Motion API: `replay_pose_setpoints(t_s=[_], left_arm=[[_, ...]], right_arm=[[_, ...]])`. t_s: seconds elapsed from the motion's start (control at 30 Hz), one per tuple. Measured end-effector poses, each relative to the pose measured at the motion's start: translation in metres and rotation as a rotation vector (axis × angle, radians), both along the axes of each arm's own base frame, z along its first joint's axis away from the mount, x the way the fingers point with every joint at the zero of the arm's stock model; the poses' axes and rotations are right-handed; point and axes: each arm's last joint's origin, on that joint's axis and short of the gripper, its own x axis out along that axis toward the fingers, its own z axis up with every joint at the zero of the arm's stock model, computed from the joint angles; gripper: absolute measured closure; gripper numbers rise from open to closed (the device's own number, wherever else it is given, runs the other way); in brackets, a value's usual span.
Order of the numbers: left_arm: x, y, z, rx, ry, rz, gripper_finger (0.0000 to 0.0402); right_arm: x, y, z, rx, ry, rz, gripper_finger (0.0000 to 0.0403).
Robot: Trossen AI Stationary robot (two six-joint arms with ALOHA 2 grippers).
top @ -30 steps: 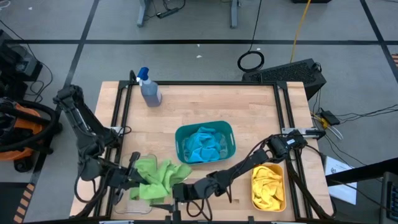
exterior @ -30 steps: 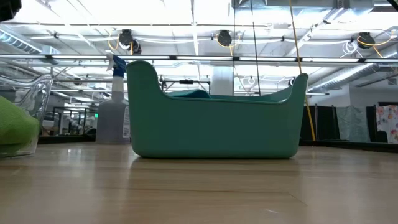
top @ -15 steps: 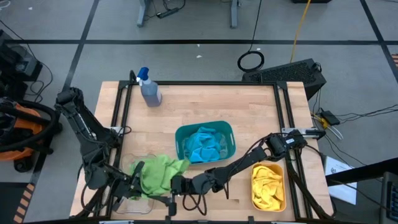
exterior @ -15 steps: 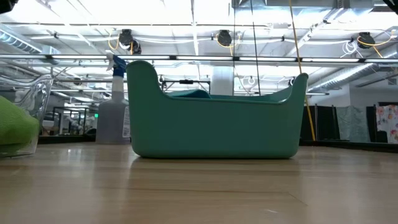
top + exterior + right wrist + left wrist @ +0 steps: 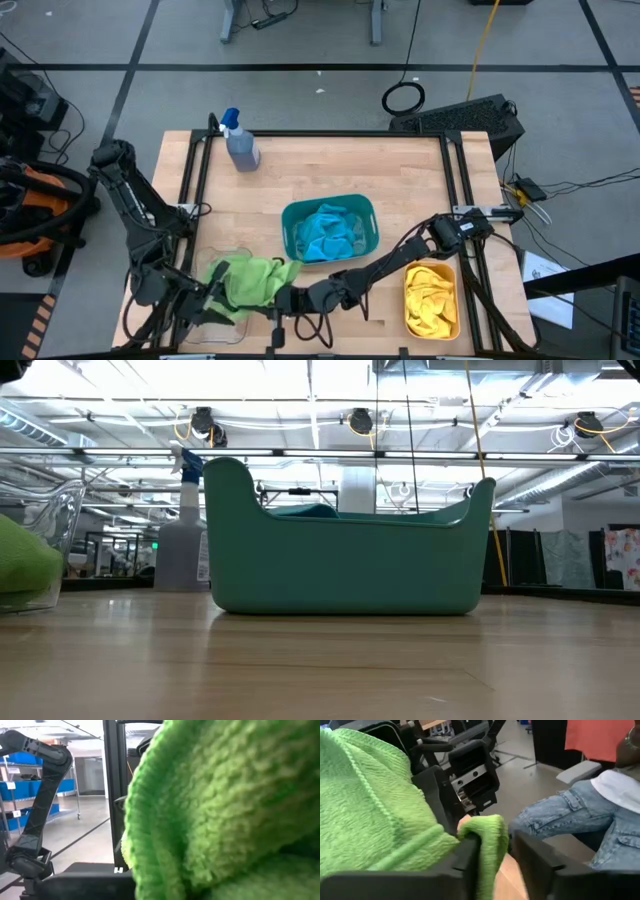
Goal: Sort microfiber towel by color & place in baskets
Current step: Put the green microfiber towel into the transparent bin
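A lime green microfiber towel [image 5: 252,279] lies bunched over the clear basket [image 5: 222,322] at the near left; another green one [image 5: 20,568] shows inside the basket. My left gripper [image 5: 205,297] stands open at the towel's left end, a fold of towel [image 5: 490,840] between its fingers. My right gripper [image 5: 284,298] is shut at the towel's right end, and the towel [image 5: 225,805] fills its wrist view. The teal basket [image 5: 292,240] holds blue towels [image 5: 328,231]. The orange basket [image 5: 455,322] holds yellow towels [image 5: 430,298]. My left gripper has a folded edge of the green towel [image 5: 492,845] between its parted fingers, lying against one finger [image 5: 467,860] and clear of the other. The fingers come level from the table's left. My right gripper holds the towel's right end [image 5: 290,280], coming level from the table's right. The towel itself hides the place of contact.
A grey spray bottle with a blue top [image 5: 240,146] stands at the far left of the table. A person in jeans [image 5: 570,820] sits beyond the table's near edge. Bare wood lies between the bottle and the baskets.
My left gripper has gone a little toward the table's near left corner. The green towel has drawn in from a wider spread into a tighter bunch over the clear basket. My right gripper has stayed at the towel's right end.
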Motion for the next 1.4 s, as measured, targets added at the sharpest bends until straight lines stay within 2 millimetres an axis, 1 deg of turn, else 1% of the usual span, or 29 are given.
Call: replay_pose_setpoints(t_s=[0.1,0.17,0.27,0.37,0.5,0.57,0.63,0.77,0.87,0.93,1.03,1.2,1.27,1.4], left_arm=[[-0.001,0.0,0.0,-0.006,0.008,0.002,0.0213],[-0.002,-0.001,-0.002,-0.007,0.02,0.002,0.0174],[-0.007,-0.002,-0.002,0.006,0.026,-0.012,0.0136],[-0.015,0.001,0.0,-0.02,0.053,0.005,0.0125],[-0.03,0.012,0.004,-0.073,0.091,0.109,0.0123],[-0.037,0.018,0.008,-0.098,0.082,0.16,0.0123],[-0.042,0.023,0.012,-0.106,0.055,0.198,0.0123],[-0.049,0.029,0.018,-0.116,-0.02,0.322,0.0123],[-0.056,0.035,0.023,-0.129,-0.084,0.437,0.0123],[-0.06,0.038,0.025,-0.135,-0.109,0.477,0.0123],[-0.063,0.039,0.026,-0.134,-0.132,0.517,0.0123],[-0.063,0.04,0.025,-0.1,-0.149,0.553,0.0123],[-0.063,0.041,0.024,-0.094,-0.15,0.557,0.0123],[-0.062,0.041,0.024,-0.093,-0.151,0.561,0.0123]], right_arm=[[0.0,0.0,0.002,0.005,0.001,-0.004,0.0375],[-0.002,-0.001,0.007,-0.015,0.026,-0.008,0.0378],[-0.007,-0.006,0.021,-0.049,0.076,-0.03,0.0392],[-0.016,-0.009,0.037,-0.093,0.134,-0.053,0.0396],[-0.029,-0.01,0.058,-0.123,0.186,-0.053,0.0391],[-0.033,-0.01,0.063,-0.138,0.198,-0.05,0.0391],[-0.034,-0.008,0.062,-0.163,0.206,-0.039,0.039],[-0.028,-0.003,0.046,-0.168,0.211,-0.027,0.039],[-0.015,-0.004,0.028,-0.148,0.176,0.021,0.039],[-0.006,-0.007,0.016,-0.092,0.139,0.048,0.039],[0.006,-0.017,-0.006,0.025,0.164,0.023,0.039],[0.025,-0.039,-0.041,0.102,0.224,-0.002,0.039],[0.029,-0.045,-0.047,0.109,0.214,0.031,0.039],[0.033,-0.049,-0.052,0.116,0.173,0.114,0.039]])
